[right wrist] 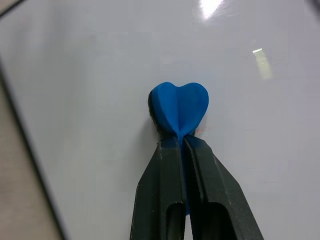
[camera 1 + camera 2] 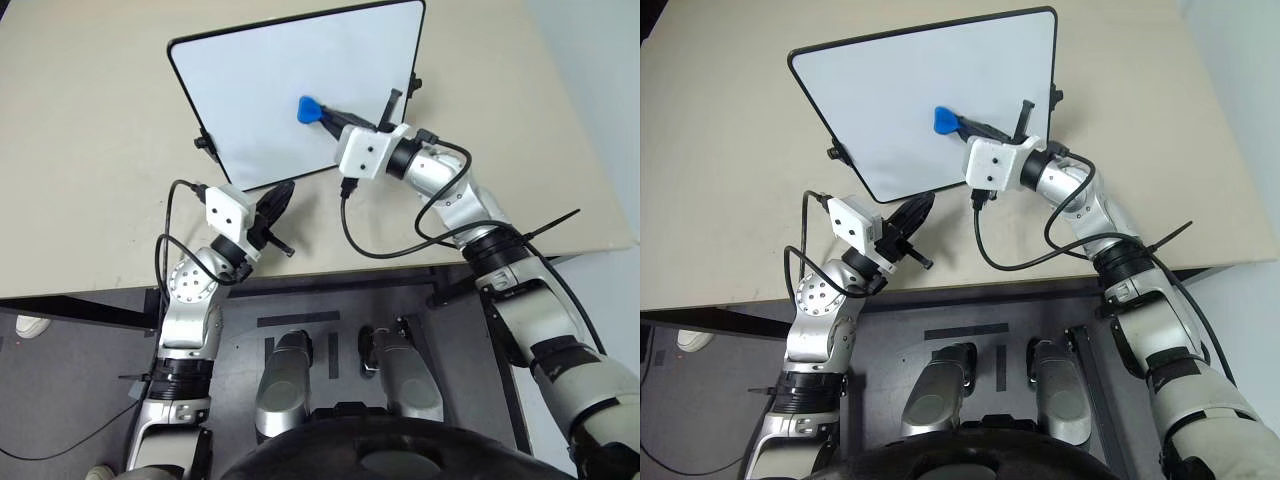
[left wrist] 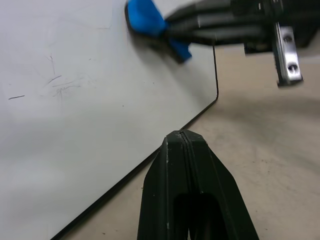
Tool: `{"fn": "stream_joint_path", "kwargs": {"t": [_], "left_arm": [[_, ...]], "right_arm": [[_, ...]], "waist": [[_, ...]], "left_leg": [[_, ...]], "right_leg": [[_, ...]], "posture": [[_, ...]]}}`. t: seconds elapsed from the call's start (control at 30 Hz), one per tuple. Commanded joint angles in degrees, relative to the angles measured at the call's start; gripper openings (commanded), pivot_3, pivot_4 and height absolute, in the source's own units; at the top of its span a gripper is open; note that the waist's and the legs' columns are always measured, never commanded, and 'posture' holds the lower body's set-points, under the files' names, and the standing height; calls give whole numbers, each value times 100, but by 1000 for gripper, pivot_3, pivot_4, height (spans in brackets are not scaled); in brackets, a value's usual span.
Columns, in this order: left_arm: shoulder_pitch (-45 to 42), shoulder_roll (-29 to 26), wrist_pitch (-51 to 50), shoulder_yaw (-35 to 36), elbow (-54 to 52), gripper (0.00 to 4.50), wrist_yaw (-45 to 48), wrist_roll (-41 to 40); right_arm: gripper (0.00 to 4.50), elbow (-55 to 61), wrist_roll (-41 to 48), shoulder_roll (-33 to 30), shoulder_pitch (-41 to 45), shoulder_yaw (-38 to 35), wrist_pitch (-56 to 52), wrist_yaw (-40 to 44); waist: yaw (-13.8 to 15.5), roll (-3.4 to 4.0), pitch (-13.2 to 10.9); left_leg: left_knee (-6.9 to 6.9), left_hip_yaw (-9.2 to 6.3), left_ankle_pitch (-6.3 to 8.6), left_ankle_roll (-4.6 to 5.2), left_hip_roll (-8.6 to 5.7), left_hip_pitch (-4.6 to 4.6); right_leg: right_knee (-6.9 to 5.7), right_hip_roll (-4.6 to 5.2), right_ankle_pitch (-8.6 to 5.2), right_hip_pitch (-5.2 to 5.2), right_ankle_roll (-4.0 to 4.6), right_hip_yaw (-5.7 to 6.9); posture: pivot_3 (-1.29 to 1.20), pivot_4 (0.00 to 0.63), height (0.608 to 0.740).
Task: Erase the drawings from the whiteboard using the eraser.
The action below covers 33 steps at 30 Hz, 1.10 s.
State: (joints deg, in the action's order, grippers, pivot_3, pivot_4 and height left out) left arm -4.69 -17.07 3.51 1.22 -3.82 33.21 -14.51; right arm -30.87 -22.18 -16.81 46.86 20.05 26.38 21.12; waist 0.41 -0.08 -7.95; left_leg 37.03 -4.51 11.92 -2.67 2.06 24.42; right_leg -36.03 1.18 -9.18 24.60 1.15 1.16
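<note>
The whiteboard (image 2: 260,90) filled the upper centre of the head view on the beige table (image 2: 80,150). The right gripper (image 2: 325,113), clamped on the blue eraser (image 2: 309,109), pressed it against the board's middle. The left gripper (image 2: 280,196), fingers together and empty, waited at the board's lower edge. Wiping looked under way; next would probably be pulling the eraser back off the board. Of the drawings (image 1: 198,131), a faint red trace peeked beside the eraser; other thin dark marks lay on the open board.
</note>
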Motion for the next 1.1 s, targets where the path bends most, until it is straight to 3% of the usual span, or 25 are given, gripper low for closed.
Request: {"fn": "stream_joint_path", "kwargs": {"t": [0.03,0.37,0.57,0.87,1.03,1.1], "left_arm": [[5,-2,47,-6,-166,0,-1,-18],[-20,-14,55,7,-140,0,7,-17],[-27,-51,45,56,-131,0,35,-46],[-31,-117,7,57,-115,0,122,-85],[-114,-118,2,49,-44,0,175,-78],[-138,-142,-3,77,-27,0,206,-98]], "right_arm": [[12,147,21,-49,143,-229,-30,-236],[12,297,34,-133,-407,84,-243,370],[12,1034,325,-501,-940,-156,-586,883],[12,3693,2326,-1890,-2375,-741,-2861,3211],[12,4107,2602,-2112,-2692,-599,-3841,3569],[535,4065,2534,-1969,-2702,-521,-3949,3461]], "waist": [[1,0,0],[2,0,0],[22,0,0],[71,-6,4],[33,-9,3],[30,-9,3]], "left_leg": [[0,0,-1,1,0,0],[0,1,-14,4,0,-2],[0,4,-31,34,0,13],[1,10,-25,69,-7,30],[1,13,-27,67,-10,16],[1,12,-34,68,-9,0]], "right_leg": [[0,0,3,-1,1,0],[6,0,-1,-8,-13,0],[15,0,-18,-1,-29,0],[17,-1,-66,-2,-48,1],[15,-3,-70,-14,-55,0],[14,-6,-99,-28,-109,0]], "posture": [[0,150,740],[0,150,740],[0,150,740],[0,150,740],[0,150,740],[0,150,740]]}}
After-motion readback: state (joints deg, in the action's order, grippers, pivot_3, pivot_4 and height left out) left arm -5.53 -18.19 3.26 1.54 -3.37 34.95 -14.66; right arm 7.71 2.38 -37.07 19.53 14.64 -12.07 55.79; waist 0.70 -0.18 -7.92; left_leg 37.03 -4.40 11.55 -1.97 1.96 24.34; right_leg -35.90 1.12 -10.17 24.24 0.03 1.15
